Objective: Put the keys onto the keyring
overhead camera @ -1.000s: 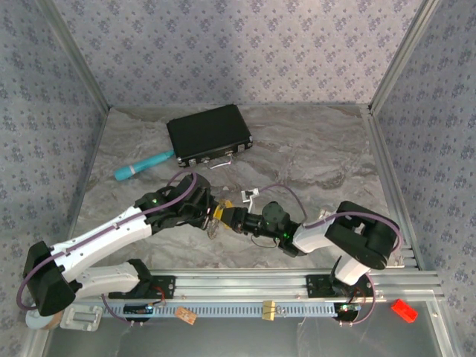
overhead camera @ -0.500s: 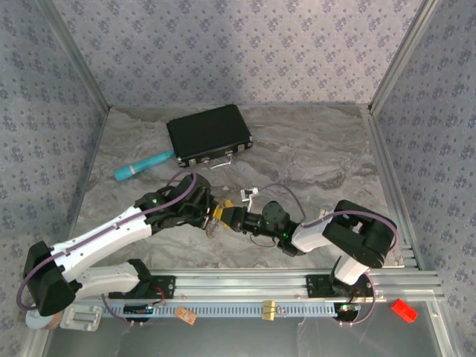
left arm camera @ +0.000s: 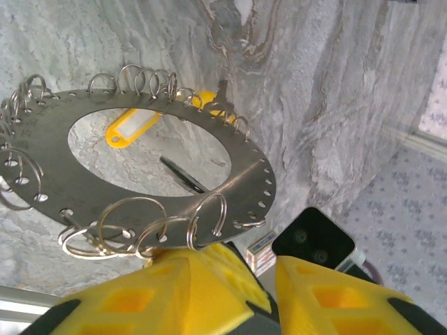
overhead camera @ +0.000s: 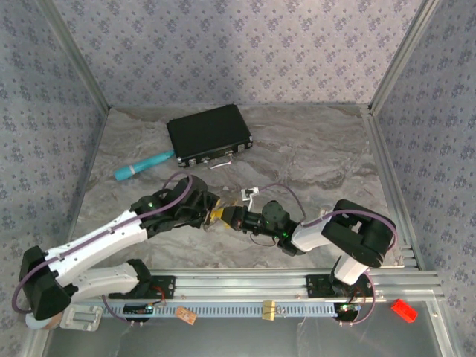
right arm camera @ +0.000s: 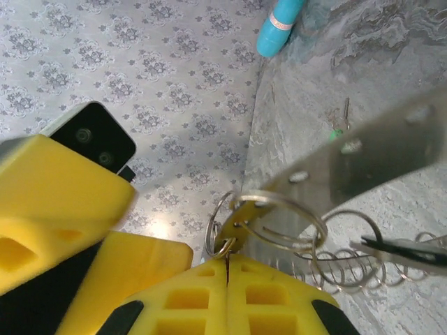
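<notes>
Top external: tip to tip low over the table [overhead camera: 320, 163] with left gripper [overhead camera: 211, 213] and right gripper [overhead camera: 229, 217], both at the keyring.

Left wrist: keyring [left arm camera: 241, 178] held clear above the table, broad face showing, wire loops [left arm camera: 126, 220] strung along its rim. Pressed shut with the right gripper on the keyring's near rim, among those loops. Spread apart at the left gripper's fingers [left arm camera: 126, 300], just beside that same rim. Down through the keyring's hole, a yellow tag [left arm camera: 133, 128] flat on the table. At the keyring's far rim, a yellow key [left arm camera: 202, 100]; threaded on a loop or lying beneath, cannot tell.

Right wrist: green key [right arm camera: 339, 131] on the table just past the keyring's edge; teal tube [right arm camera: 283, 21] well beyond the keyring.
</notes>
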### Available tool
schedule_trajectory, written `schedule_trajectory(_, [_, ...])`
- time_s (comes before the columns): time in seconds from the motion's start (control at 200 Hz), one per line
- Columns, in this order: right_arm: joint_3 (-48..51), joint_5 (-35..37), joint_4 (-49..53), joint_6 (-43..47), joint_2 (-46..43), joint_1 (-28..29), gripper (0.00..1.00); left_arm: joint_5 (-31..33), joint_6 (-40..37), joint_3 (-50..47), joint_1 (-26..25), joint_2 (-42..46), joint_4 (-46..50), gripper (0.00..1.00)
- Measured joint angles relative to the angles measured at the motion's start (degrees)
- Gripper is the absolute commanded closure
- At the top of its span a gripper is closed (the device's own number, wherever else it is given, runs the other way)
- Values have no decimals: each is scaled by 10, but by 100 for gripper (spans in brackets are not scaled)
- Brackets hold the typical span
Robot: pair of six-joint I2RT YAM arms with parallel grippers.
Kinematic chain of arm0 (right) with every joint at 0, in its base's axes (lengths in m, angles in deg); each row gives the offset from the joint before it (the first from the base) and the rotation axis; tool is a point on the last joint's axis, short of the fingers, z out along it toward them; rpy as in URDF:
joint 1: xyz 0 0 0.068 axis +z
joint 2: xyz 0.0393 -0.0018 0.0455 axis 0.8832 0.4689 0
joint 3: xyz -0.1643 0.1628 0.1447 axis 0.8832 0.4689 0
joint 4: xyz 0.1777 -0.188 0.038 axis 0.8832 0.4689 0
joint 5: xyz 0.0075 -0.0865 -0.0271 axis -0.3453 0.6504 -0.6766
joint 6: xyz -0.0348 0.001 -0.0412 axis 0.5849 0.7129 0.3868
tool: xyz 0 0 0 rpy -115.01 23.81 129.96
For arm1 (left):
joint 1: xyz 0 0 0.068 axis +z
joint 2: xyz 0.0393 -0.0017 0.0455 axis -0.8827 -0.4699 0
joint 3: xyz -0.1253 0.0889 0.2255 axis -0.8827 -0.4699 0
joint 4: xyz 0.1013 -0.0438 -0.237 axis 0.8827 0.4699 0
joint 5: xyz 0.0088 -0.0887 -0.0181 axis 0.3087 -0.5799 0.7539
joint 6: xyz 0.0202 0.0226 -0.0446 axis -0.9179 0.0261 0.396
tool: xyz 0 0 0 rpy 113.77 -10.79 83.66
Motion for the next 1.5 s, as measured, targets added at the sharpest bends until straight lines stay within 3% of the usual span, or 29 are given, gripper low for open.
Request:
schedule_trajectory(0.11, [0, 0, 0, 0, 0, -3, 100, 29, -26, 0, 0, 15, 7, 24])
schedule_trajectory(0.27, [0, 0, 7, 0, 0, -5, 100, 103, -106, 0, 0, 42, 27, 20])
schedule_trajectory(0.405, [0, -1, 17, 0, -3, -7, 100, 183, -282, 10, 1, 70, 29, 24])
schedule_trajectory(0.545, [0, -1, 28, -3, -7, -9, 100, 225, -565, 14, 1, 96, -15, 31])
schedule_trajectory(0.65, [0, -1, 38, -6, -14, -11, 100, 217, -776, -5, 1, 119, -62, 37])
schedule_trajectory(0.79, [-2, -1, 62, -11, -31, -12, 100, 159, -1044, -76, 1, 174, -111, 45])
schedule_trajectory(0.999, [-4, -2, 103, -13, -63, -15, 100, 59, -1355, -167, 1, 228, -127, 56])
schedule_trajectory(1.234, [-14, -3, 122, -16, -66, -15, 100, 2, -1563, -208, 1, 228, -166, 63])
schedule_trajectory(1.499, [-25, -13, 141, -19, -66, -15, 100, -8, -1692, -219, 1, 214, -186, 70])
